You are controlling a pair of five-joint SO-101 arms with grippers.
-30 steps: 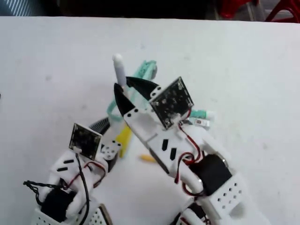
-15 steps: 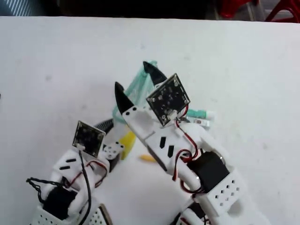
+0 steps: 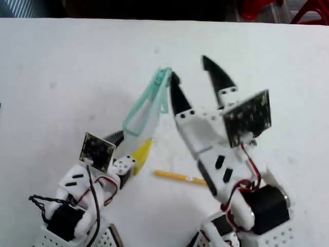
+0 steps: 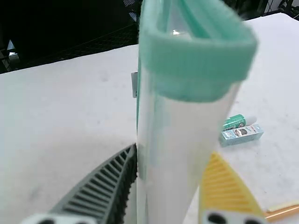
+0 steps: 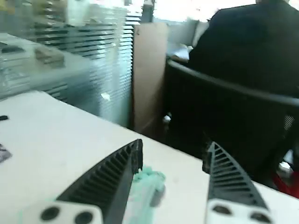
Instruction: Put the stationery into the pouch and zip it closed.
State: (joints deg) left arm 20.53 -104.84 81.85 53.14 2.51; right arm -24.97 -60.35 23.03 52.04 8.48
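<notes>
White table (image 3: 61,77) underlying all: left gripper (image 3: 128,145) clamping near end of clear pouch (image 3: 146,105), teal zip rim facing away. Right gripper (image 3: 190,69) gaping wide, one finger sitting just beside zip end. Yellow pencil (image 3: 177,176) lying between arms

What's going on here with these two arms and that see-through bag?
The left gripper holds a clear pouch with a green zip edge, jaws clamped on its lower end. The right gripper hangs beside the pouch's green top end, jaws open and empty. A yellow pencil lies on the table, not yet in the pouch.
</notes>
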